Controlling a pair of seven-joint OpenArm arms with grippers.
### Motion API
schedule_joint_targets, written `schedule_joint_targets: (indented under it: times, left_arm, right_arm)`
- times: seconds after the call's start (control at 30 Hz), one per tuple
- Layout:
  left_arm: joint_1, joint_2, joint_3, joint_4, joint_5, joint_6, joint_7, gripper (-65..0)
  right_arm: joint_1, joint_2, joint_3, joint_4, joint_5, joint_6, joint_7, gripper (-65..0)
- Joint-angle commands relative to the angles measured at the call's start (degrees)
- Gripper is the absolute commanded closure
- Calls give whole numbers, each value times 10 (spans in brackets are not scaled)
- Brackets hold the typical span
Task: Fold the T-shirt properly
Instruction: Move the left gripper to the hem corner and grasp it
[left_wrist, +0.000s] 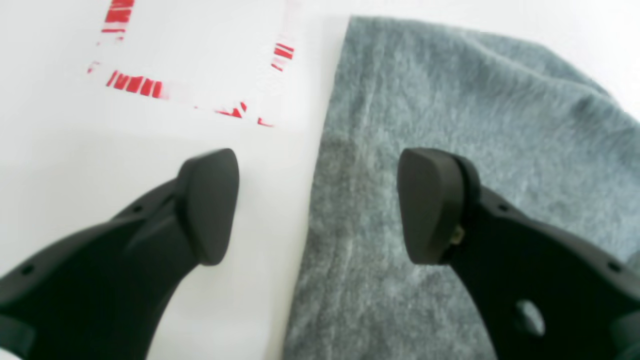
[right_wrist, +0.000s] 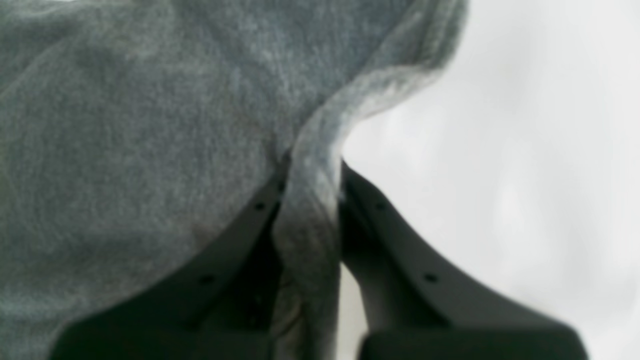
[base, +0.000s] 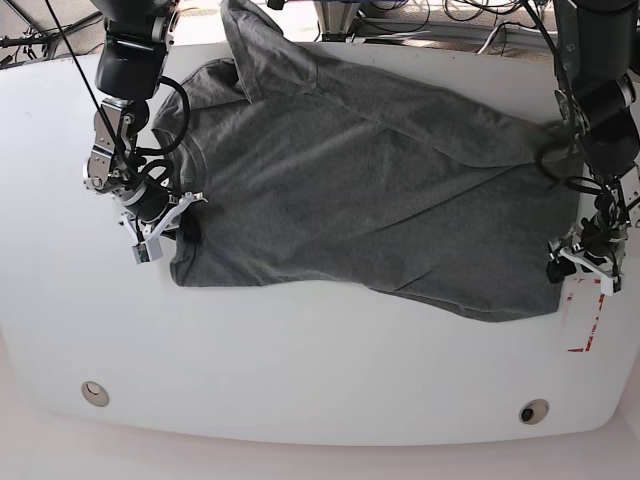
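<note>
The dark grey T-shirt (base: 350, 190) lies spread over the white table (base: 320, 380), one part hanging off the far edge. In the base view my right gripper (base: 175, 212) is at the shirt's left edge. The right wrist view shows this gripper (right_wrist: 310, 175) shut on a raised fold of the T-shirt (right_wrist: 125, 150) edge. My left gripper (base: 578, 262) hovers at the shirt's right edge. In the left wrist view the gripper (left_wrist: 320, 205) stands open, one finger over bare table, the other over the T-shirt (left_wrist: 450, 100), with the cloth's edge running between them.
Red tape marks (left_wrist: 135, 82) lie on the table just beyond the shirt's right edge, also seen as red tape marks (base: 585, 325) in the base view. Two round fittings (base: 95, 393) sit near the table's front edge. Cables (base: 430, 15) crowd the back.
</note>
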Motion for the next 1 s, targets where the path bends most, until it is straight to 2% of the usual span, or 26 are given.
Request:
schedule_joint_targets:
  times: [0.0, 0.2, 0.37, 0.97]
  left_arm:
    - [-10, 6, 1, 3, -17, -2, 14, -461]
    - [-29, 12, 3, -1, -37, -2, 40, -461]
    - [-39, 36, 3, 1, -35, -2, 53, -461]
    - [-50, 57, 44, 2, -37, -2, 54, -451]
  right_arm:
    - [1, 4, -1, 2, -17, -3, -26, 0]
    - [1, 4, -1, 2, -17, -3, -26, 0]
    - [1, 4, -1, 2, -17, -3, -26, 0]
    - [1, 4, -1, 2, -17, -3, -26, 0]
